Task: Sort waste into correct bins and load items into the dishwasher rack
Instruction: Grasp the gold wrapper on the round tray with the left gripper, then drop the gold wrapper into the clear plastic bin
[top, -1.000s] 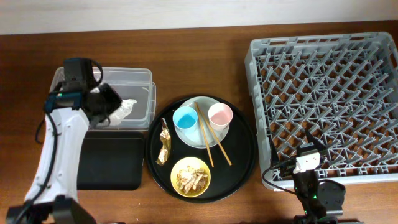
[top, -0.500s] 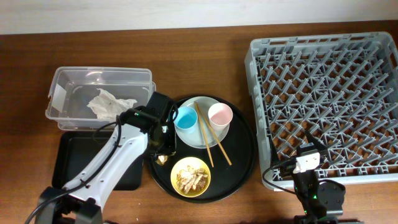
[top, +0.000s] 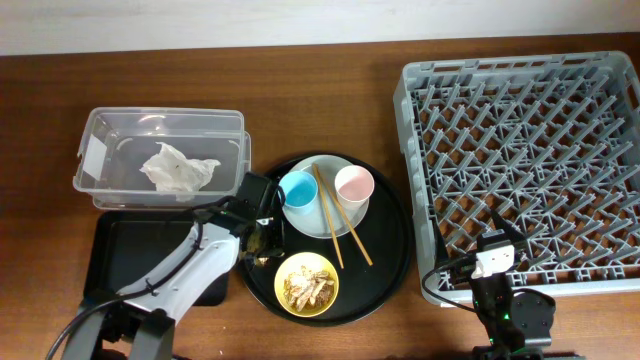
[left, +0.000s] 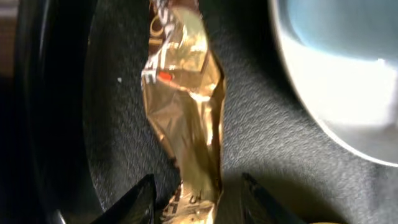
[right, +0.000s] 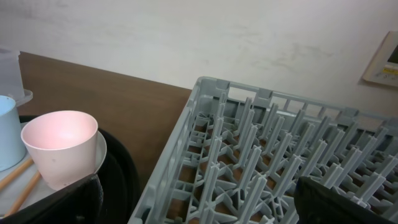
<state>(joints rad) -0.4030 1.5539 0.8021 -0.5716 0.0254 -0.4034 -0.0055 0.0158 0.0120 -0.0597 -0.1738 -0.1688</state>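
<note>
The gold-brown wrapper (left: 185, 106) lies on the large round black tray (top: 392, 262), left of the white plate (top: 312, 220). My left gripper (top: 259, 226) hovers just over it, open, with the wrapper's near end between its fingers (left: 140, 198), untouched by either. It hides most of the wrapper from above. The white tissue (top: 178, 169) lies in the clear box (top: 160, 125). On the plate stand the blue cup (top: 297, 190) and pink cup (top: 353, 185), with chopsticks (top: 338, 228) running from between them onto the tray. Food scraps fill the yellow bowl (top: 306, 283). My right gripper (right: 199, 208) is open at the grey rack's (top: 525, 160) front left corner.
The shallow black tray (top: 140, 255) lies in front of the clear box, with my left arm (top: 180, 275) stretched across its right part. The rack's upright pegs (right: 249, 162) stand directly before my right gripper. The pink cup (right: 59, 146) shows to its left.
My left arm has swung from the clear box, leaving the tissue inside, over to the round tray and down onto the wrapper. Its jaws have widened. The right arm has not moved.
</note>
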